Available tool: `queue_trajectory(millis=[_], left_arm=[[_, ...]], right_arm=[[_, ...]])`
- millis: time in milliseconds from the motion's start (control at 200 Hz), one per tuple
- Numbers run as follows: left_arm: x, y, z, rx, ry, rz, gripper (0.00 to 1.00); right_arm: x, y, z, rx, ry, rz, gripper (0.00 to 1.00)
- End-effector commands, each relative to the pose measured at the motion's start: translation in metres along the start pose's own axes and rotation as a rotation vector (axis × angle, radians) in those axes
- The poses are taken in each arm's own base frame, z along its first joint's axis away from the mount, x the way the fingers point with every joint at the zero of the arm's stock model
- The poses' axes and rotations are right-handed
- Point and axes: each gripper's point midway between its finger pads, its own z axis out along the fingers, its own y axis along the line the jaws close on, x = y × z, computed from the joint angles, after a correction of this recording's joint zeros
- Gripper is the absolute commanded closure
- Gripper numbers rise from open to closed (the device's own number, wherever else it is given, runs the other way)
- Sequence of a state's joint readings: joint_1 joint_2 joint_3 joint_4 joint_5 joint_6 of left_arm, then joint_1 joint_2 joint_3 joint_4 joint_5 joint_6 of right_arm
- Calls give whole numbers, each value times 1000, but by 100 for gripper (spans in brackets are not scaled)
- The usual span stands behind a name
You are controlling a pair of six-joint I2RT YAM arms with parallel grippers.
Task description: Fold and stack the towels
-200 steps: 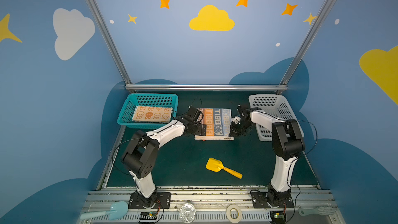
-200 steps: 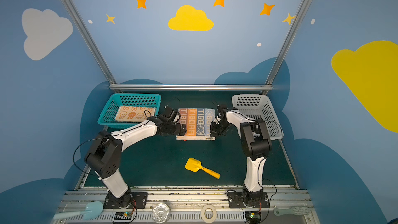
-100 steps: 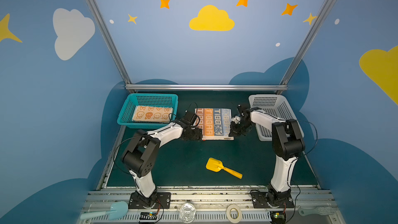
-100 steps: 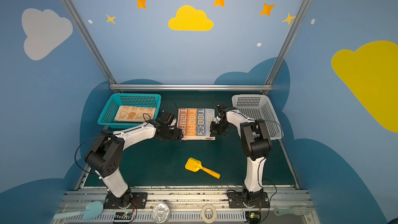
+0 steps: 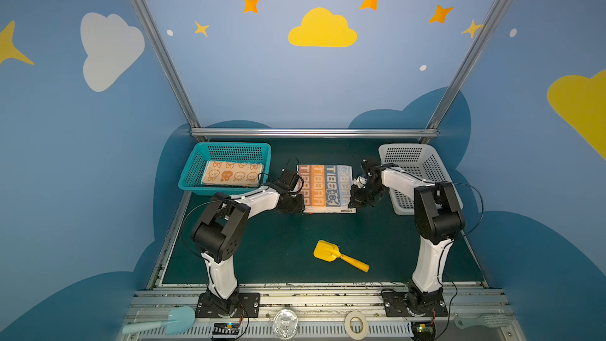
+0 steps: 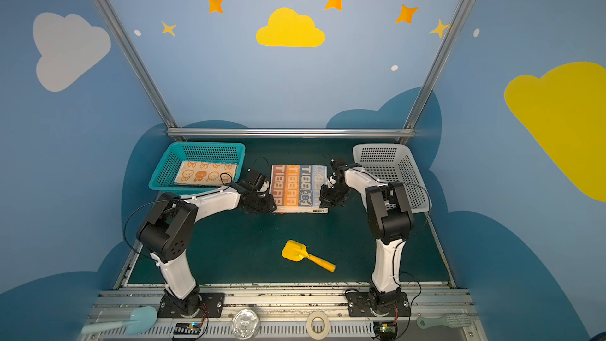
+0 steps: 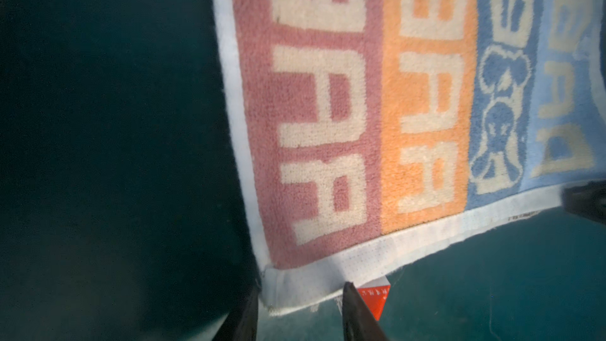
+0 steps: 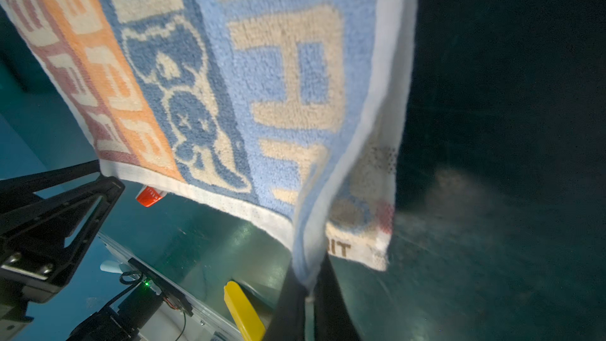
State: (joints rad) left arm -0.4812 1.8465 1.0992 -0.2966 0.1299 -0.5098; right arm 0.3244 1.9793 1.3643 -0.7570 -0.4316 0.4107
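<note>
Both arms reach low and forward to the striped towel [image 5: 328,188], which I see flat mid-table between the teal basket [image 5: 229,145] and the white basket [image 5: 406,149]. Right gripper [image 8: 310,277] is clenched on one near corner. Left gripper [image 7: 301,288] has its jaws apart, straddling the other near corner. The hem lettering [image 5: 348,211] reads "RABBIT". I can't read the red tag [image 7: 375,296].

The striped towel [image 7: 360,109] was rough, matt terry cloth with a smoother woven white hem. The teal basket [image 5: 229,153] and white basket [image 5: 406,155] were perforated, faintly glossy plastic. The table mat [image 5: 278,244] looked matt and the yellow scoop [image 5: 326,252] smooth plastic.
</note>
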Motion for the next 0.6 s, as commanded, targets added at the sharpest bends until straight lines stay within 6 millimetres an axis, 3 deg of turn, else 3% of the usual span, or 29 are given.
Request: queue_trajectory(millis=[0, 596], left_arm=[[-3, 8, 4, -21, -12, -9, 60], [-11, 8, 6, -21, -35, -10, 81]], right_arm=[[2, 6, -10, -20, -20, -18, 100], [3, 4, -5, -17, -10, -15, 100]])
